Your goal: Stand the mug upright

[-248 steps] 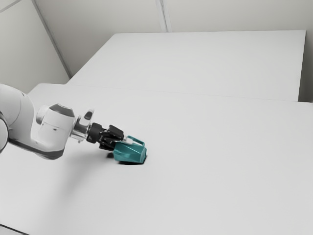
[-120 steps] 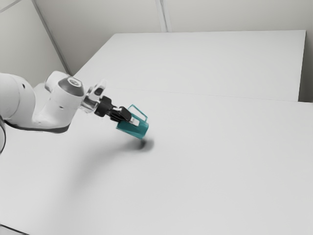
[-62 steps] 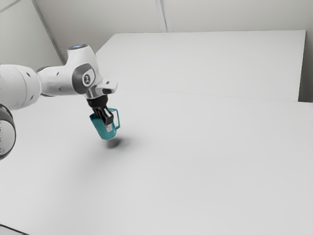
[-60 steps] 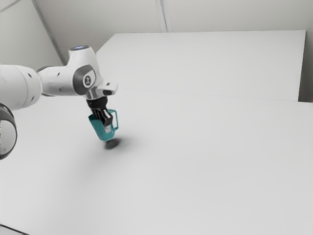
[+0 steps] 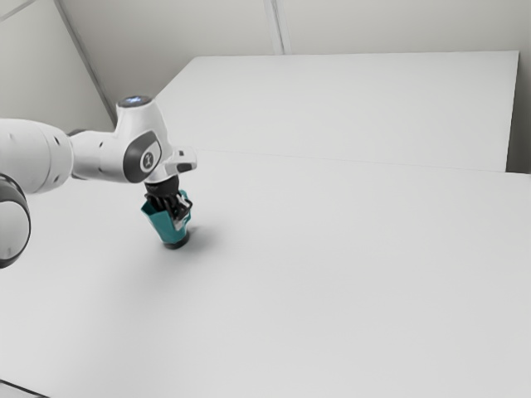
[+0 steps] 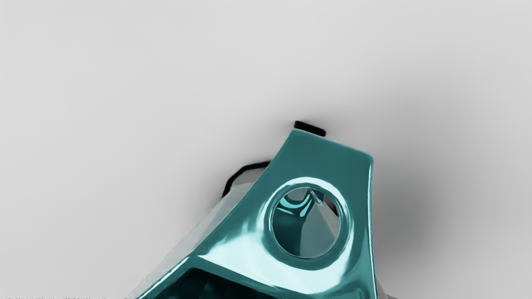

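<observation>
1. The white table (image 5: 348, 282) spreads under and all round the mug, reaching well past it toward the exterior view's right.
2. A white slab (image 5: 357, 104) lies beyond the mug, well apart from it, along the far side of the table.
3. The white and grey arm (image 5: 99, 156) comes in from the exterior view's left, and its wrist stands above the mug, bent downward.
4. The teal mug (image 5: 168, 226) is low over the table, base down and mouth up, near upright but still tilted, with its mouth leaning toward the exterior view's left. Whether the base touches the table I cannot tell.
5. The black gripper (image 5: 177, 217) points down at the mug and pinches it between its two fingers, on the side of the mug toward the exterior view's right.
6. A dark shadow (image 5: 182, 242) sits directly beneath the mug's base, with a softer one spreading beside it on the table.
7. A round opening (image 6: 306, 222) with a bright, glossy rim shows in the mug's teal surface in the wrist view; which part of the mug this is, I cannot tell.
</observation>
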